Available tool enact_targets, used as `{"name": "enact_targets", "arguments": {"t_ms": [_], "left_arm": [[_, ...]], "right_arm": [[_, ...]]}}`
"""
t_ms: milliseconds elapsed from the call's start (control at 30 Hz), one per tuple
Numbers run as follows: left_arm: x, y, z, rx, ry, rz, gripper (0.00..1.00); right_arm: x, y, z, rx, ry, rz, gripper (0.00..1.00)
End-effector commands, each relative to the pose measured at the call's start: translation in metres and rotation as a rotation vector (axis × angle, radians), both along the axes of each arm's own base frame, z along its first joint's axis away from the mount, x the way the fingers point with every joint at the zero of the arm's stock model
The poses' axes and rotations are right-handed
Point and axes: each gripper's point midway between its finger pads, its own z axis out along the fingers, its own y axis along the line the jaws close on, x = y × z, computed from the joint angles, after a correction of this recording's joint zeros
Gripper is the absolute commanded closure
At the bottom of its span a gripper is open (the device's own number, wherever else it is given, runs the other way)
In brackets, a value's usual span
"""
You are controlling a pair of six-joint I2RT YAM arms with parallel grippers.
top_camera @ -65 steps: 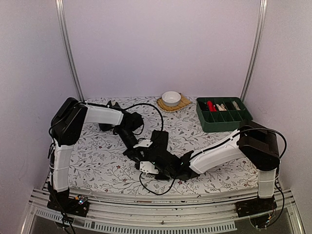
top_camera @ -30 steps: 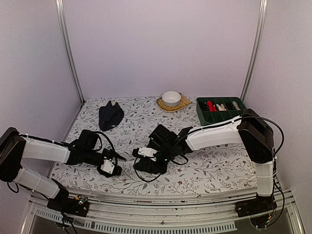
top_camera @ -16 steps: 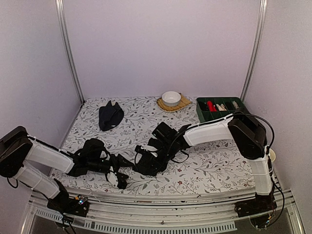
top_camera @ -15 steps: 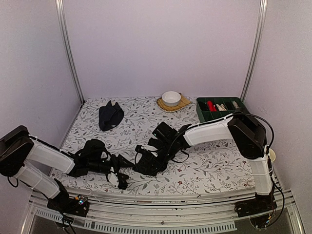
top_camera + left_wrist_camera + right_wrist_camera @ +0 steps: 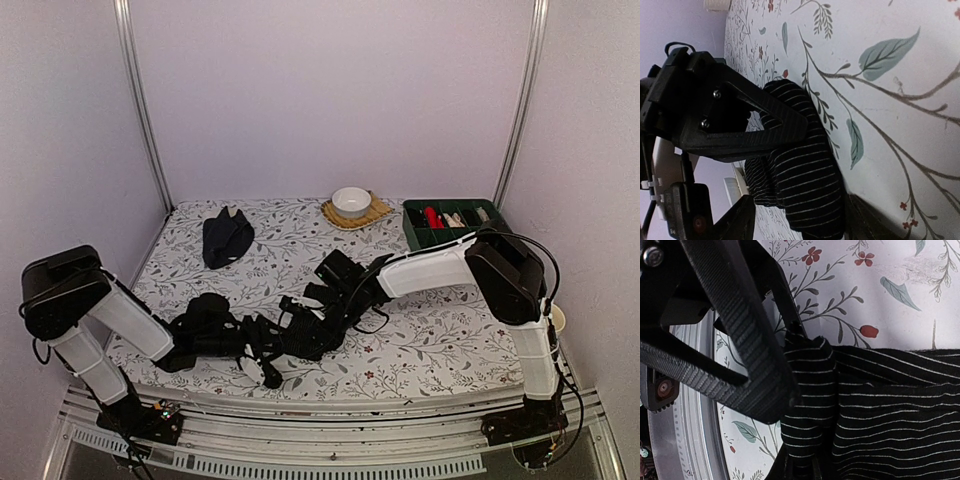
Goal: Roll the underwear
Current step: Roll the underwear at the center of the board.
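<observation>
The striped black underwear (image 5: 322,338) is seen bunched up on the flowered table (image 5: 450,320), near the middle and toward the near edge. It is clamped by the right gripper (image 5: 790,372). The two fingers are closed on a gathered fold at the cloth's edge, and the fabric is drawn into a small peak where it is pinched. Thin pale stripes can be made out running across it.

The left gripper (image 5: 780,165) is held low over the table at the cloth's other end. Its fingers are spread apart, and the rounded, folded end of the cloth is caught between them, with one finger laid across it. The two grippers are seen just beside each other on the same cloth.

A second black garment (image 5: 226,238) is seen lying at the back left, well apart from both arms. A white bowl (image 5: 351,200) is set on a yellow mat (image 5: 378,211) at the back, and a green tray (image 5: 455,243) with small items in its compartments is placed at the back right.
</observation>
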Motion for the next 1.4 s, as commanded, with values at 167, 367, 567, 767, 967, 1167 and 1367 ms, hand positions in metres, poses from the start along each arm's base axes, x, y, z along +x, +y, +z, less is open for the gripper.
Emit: {"name": "enact_targets", "arguments": {"t_ms": [167,367,567,767,967,1167,1367], "left_arm": [[-0.010,0.011,-0.032,0.112,-0.020,-0.010,0.55],[-0.011,0.012,-0.042,0.141,-0.040,-0.006,0.81],[-0.009,0.009,-0.044,0.139,0.030,0.032,0.98],[-0.016,0.008,-0.041,0.183,0.197,0.046,1.00],[-0.027,0.005,-0.031,0.259,0.434,0.043,1.00],[-0.031,0.001,-0.027,0.342,0.662,0.059,1.00],[-0.020,-0.004,-0.026,0.393,0.862,0.120,0.99]], "right_arm": [[0.004,-0.016,-0.027,-0.094,0.023,-0.027,0.90],[0.006,-0.018,-0.028,-0.095,0.024,-0.031,0.88],[0.008,-0.018,-0.024,-0.095,0.008,-0.029,0.83],[0.015,-0.021,0.004,-0.062,-0.087,-0.039,0.54],[0.020,-0.042,0.042,-0.036,-0.286,-0.085,0.38],[0.008,-0.068,0.071,-0.009,-0.493,-0.146,0.29],[-0.016,-0.074,0.069,-0.019,-0.710,-0.110,0.28]]}}
